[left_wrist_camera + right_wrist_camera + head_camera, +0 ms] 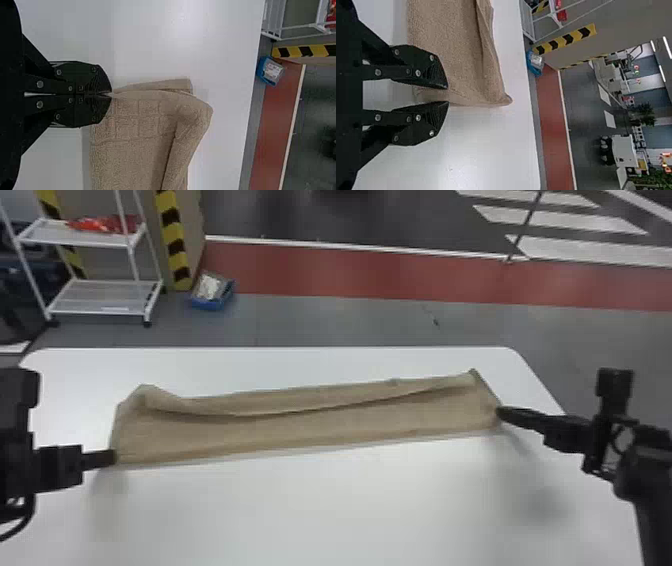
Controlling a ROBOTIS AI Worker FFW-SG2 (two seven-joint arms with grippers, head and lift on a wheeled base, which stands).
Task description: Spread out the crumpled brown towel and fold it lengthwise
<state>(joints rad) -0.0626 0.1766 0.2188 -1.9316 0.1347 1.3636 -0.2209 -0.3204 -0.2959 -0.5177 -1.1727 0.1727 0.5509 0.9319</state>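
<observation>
The left tool [114, 457] is at the near left corner of the brown towel [320, 412], its two black fingers pressed together with the cloth's edge pinched at their tips. From there the towel runs rightward across the tabletop [325, 510] as a long, narrow strip, its right end a little farther off than its left. The far left corner bulges up in a loose, rounded hump. A rolled flap runs along the far side, lying over the flatter near part, with a dark crease below it that slants toward the far right corner. The near edge is almost straight. At the right end, the right tool [498, 410] is by the near corner, its fingers spread a little, with cloth in the gap between them.

The tabletop is white and smooth, with rounded far corners. Beyond it, at the far left, is a white rack [107, 297] with red items [102, 224] on its upper shelf. Next come a yellow-and-black striped post [172, 237] and a blue box [212, 292] on the grey floor. A red floor band [375, 272] stretches rightward, with white markings [590, 250] beyond it at the far right.
</observation>
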